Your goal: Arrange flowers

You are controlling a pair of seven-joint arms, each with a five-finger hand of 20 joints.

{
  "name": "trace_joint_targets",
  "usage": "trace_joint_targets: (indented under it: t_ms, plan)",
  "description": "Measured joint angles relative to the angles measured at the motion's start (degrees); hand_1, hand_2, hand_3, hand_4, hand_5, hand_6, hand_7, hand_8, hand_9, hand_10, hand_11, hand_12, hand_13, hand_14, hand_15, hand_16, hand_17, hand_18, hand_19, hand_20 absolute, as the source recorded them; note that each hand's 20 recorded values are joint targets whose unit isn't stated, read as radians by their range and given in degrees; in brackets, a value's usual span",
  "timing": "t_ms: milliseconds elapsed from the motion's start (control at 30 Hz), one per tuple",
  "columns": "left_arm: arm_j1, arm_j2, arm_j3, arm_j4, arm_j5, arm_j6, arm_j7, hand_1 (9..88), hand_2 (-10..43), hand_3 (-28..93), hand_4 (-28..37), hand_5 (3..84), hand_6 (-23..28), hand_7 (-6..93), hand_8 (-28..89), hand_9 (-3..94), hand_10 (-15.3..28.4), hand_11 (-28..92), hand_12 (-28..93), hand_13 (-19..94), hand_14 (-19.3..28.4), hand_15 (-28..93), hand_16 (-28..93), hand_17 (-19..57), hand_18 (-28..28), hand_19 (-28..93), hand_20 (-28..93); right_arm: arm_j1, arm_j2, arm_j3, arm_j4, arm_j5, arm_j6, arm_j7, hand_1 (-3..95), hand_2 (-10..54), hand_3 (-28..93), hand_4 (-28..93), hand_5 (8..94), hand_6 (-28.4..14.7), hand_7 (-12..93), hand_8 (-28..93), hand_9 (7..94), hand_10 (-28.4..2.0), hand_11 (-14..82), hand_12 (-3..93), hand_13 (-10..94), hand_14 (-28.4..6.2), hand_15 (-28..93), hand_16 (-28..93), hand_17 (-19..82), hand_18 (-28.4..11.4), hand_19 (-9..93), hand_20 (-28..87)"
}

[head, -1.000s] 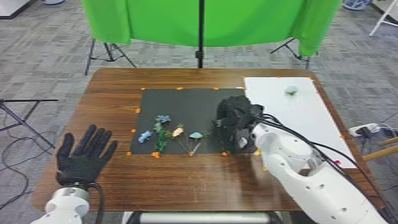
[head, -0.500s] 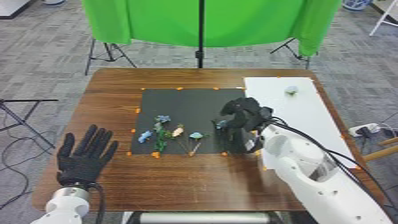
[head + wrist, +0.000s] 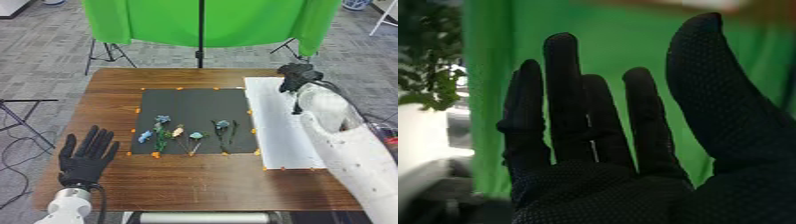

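Flowers lie along the near part of your black mat, so most of the arranging looks done, with perhaps one more stem left for your right hand, fingers extended at the far end of the white sheet, your left hand open.

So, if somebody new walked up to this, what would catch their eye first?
Probably the green cloth, hanging big and bright behind the table. Next, I'd guess, the small flowers lined up on the near part of the black mat. Then the two black hands: the left hand open at the near left, the right hand at the white sheet's far end.
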Motion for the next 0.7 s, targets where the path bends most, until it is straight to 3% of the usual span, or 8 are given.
trace_joint_targets:
  t_ms: [100,300,567,667,700]
  plan:
    - [0.0,0.00,0.13,0.00,-0.02,-0.12,0.12,25.9,11.4,69,-28.3,43.9,8.6,11.5,-10,39.3,14.2,18,10,32,12.8,21,-3,-5.4,13.1,34,12,2.9,-0.5,0.5,4.0,-0.4,-3.8,1.0,51.5,-9.5,66,-28,39.4,0.7,11,-11,39.6,-10.8,5.8,13.7,44,-10.3,43,19,22,-19.1,74,42]
    - [-0.1,0.00,0.10,0.03,-0.13,-0.15,0.23,25.8,11.3,69,-28.3,43.9,8.5,11.6,-10,39.4,14.1,18,10,32,12.7,21,-3,-5.3,13.0,34,12,3.8,-2.0,1.5,6.5,7.0,-5.0,11.6,54.8,-9.5,64,-28,42.8,1.9,13,-11,43.5,-9.1,6.9,13.2,47,-8.5,31,19,23,-16.9,71,38]
    - [-0.2,0.16,0.26,0.09,-0.42,-0.56,0.22,25.9,11.2,69,-28.3,44.0,8.6,11.6,-10,39.4,14.0,18,10,32,12.8,21,-3,-5.3,13.0,33,13,1.6,-3.5,4.2,7.7,9.0,-5.9,9.5,57.9,-9.5,58,-28,43.1,2.5,13,-12,45.2,-7.8,7.9,13.2,51,-7.1,31,23,23,-16.2,71,37]
    - [-0.2,0.46,0.26,0.08,-0.63,-0.61,0.22,25.9,11.2,69,-28.3,44.0,8.5,11.7,-10,39.4,14.0,18,10,32,12.8,21,-2,-5.3,13.0,33,13,0.7,-3.6,4.2,8.1,12.1,-2.5,10.0,60.8,-9.5,52,-28,56.5,3.7,17,-13,59.3,-7.0,13.0,14.8,58,-6.4,34,24,24,-15.6,71,39]
    - [-0.2,0.57,0.26,0.08,-0.67,-0.63,0.22,25.9,11.2,69,-28.3,43.9,8.5,11.7,-10,39.4,14.0,18,10,32,12.8,22,-2,-5.3,13.0,33,13,0.3,-3.6,4.2,8.1,13.0,-0.9,10.2,62.2,-9.2,49,-28,59.8,3.8,19,-8,63.2,-7.0,14.0,16.0,59,-6.0,35,26,24,-15.4,70,40]
